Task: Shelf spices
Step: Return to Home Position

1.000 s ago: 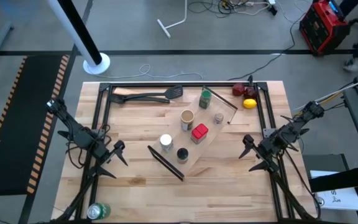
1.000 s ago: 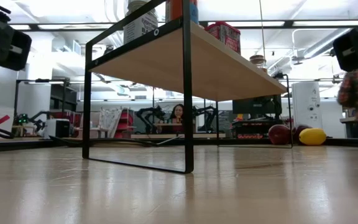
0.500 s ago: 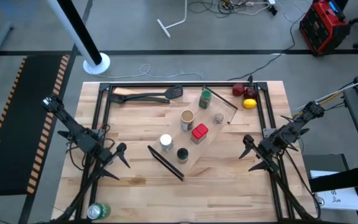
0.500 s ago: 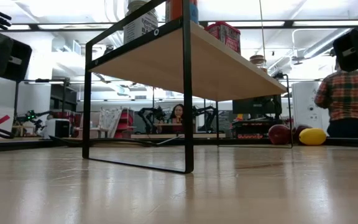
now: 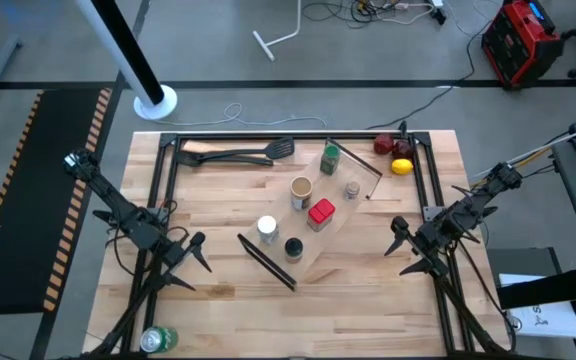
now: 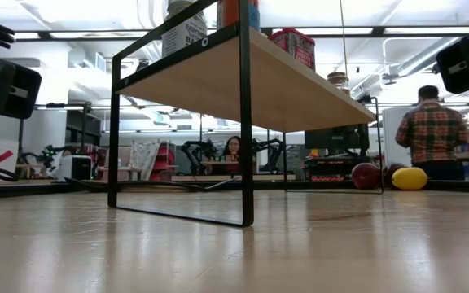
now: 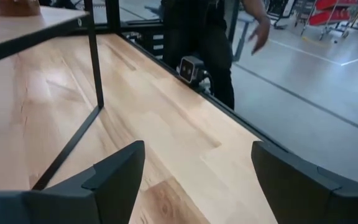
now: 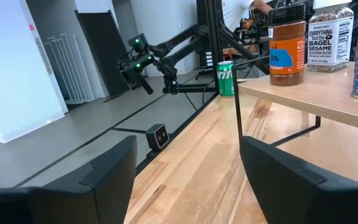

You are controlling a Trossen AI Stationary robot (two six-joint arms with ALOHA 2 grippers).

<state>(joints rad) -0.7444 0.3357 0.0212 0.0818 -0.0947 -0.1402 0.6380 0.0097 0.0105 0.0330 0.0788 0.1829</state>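
Left hand [image 5: 194,250], spread and empty, hangs over the tabletop [image 5: 268,312] left of the shelf [image 5: 320,258]. Right hand [image 5: 400,245], spread too, waits right of it. All six spices [image 5: 320,213] stand on the shelf. The retreat should be smooth and clear of the shelf's legs. Since a second ago the left hand has shifted slightly toward the front and right; the right is unchanged.

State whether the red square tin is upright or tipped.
Upright: the red square tin shows its top from above, standing straight on the shelf.

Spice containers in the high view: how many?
6, all on the shelf: green jar farthest, tan cylinder, silver-topped shaker, red tin, white-capped jar, black-capped jar nearest. None looks hidden.
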